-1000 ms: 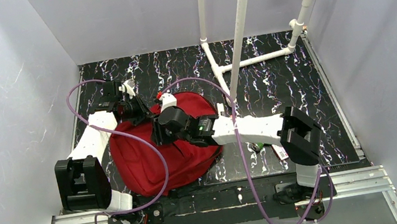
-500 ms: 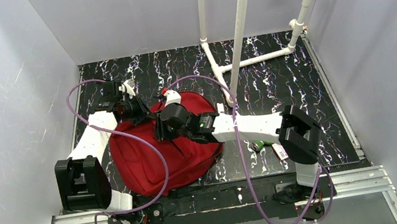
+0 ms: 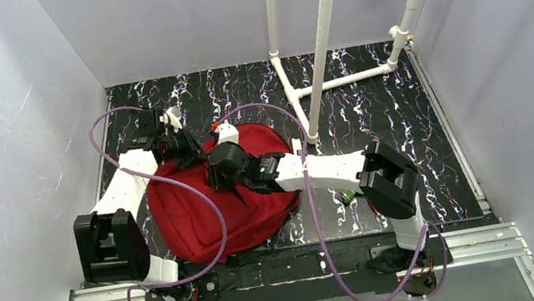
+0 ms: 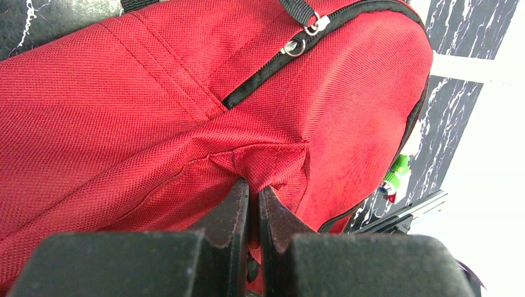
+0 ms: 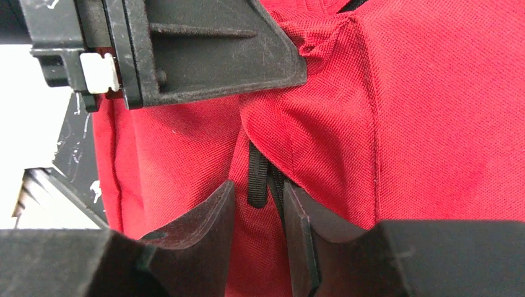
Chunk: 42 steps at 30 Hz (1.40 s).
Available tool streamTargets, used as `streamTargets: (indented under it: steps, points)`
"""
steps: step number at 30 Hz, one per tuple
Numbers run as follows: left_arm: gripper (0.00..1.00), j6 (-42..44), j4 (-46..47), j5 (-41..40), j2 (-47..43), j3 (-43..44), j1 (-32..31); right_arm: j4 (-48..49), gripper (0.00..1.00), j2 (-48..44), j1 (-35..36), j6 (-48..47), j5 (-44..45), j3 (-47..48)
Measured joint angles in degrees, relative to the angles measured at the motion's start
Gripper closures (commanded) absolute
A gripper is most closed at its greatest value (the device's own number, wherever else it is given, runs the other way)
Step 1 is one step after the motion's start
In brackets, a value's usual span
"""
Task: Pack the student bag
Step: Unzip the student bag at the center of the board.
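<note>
Bag (image 3: 201, 212) lies flat on the near-left part of the table (image 3: 384, 101), one end by the near edge. Our left gripper (image 4: 252, 185) is clamped on a pinched fold of its red fabric and holds it raised. Our right gripper (image 5: 259, 192) stands narrowly apart around a black strap (image 5: 256, 180), perhaps a zipper pull, below that fold. As far as we can see, it is not yet clamped. We judge the step goes best if we centre the strap between the jaws, close firmly, then pull along the zipper line with the left hold taut, so the fabric does not bunch.
</note>
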Motion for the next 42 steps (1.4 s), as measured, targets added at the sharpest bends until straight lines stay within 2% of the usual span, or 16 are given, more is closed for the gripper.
streamTargets:
  steps: [6,14,21,26,30,36,42]
  points:
    - [1.00,-0.04,0.35,0.00,0.00,-0.07,0.04,-0.72,0.61,1.73,0.20,-3.61,1.90,2.27]
    - [1.00,-0.07,0.46,0.02,0.00,-0.20,0.15,-1.07,0.98,4.46,0.28,-6.36,4.26,5.49]
    - [1.00,-0.26,0.59,0.00,0.00,-0.22,0.15,-0.72,0.99,4.44,0.50,-8.63,5.70,5.20]
    - [1.00,-0.24,0.24,-0.61,0.00,-0.20,0.33,0.09,0.99,2.34,0.39,-10.58,2.69,2.40]
    - [1.00,-0.46,-0.17,-0.70,0.28,-0.04,0.70,-1.99,0.99,-3.58,0.07,-10.29,-2.14,-2.47]
    - [1.00,-1.70,-1.70,-0.96,3.30,2.80,1.11,-2.03,0.99,-16.20,-0.11,-7.17,-9.49,-14.67]
    - [1.00,-1.81,-5.84,-4.28,5.62,8.87,1.11,1.29,0.99,-21.94,-0.09,-6.01,-14.10,-23.85]
